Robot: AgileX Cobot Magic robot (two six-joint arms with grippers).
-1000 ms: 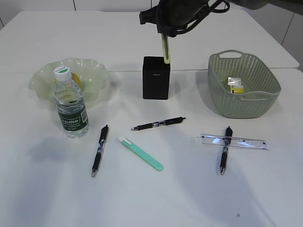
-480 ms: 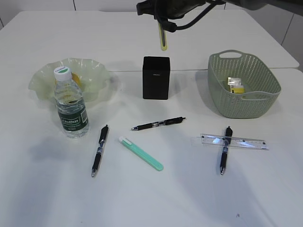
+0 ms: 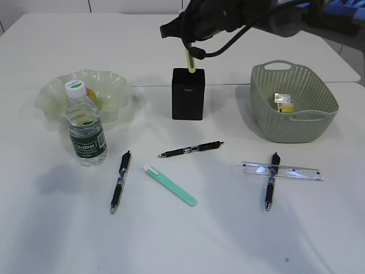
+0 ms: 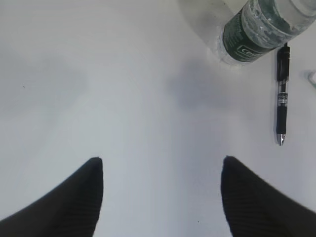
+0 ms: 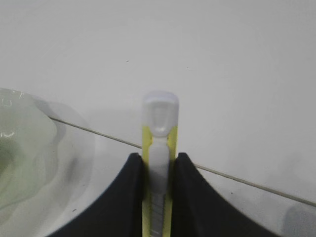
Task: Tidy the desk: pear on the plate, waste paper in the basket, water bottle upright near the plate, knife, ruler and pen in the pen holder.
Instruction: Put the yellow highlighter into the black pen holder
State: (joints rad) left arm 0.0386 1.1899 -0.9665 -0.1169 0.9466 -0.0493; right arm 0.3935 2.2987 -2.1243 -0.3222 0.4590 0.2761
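Currently we have the right tool clamped on the yellow knife, a slim utility cutter held upright with its lower end at or just inside the mouth of the pen holder, directly beneath the tool. In the right wrist view the two fingers pinch the yellow body from either side, white slider facing the camera, capped end sticking out past the fingertips.

Handling notes, our judgement: the knife is light, stiff plastic, smooth-sided, so it could slip or swing if the pinch loosens early. A grip across the narrow flanks near mid-body looks sound; we would avoid pressing on the slider.

The left tool hangs with its fingers well apart, empty, over bare tabletop; the water bottle and a black pen lie ahead and to its right.

Items below and in front of the right tool:
- teal knife, flat on the tabletop; light, rigid, low profile, best pinched across its width.
- ruler, clear, thin, lying flat with a pen across it; hard to get under, likely slippery.
- two further pens, thin and prone to rolling; take at mid-barrel.

To the tool's right, the basket holds the waste paper. To its left, the plate holds something yellow behind the bottle, presumably the pear; we cannot confirm.
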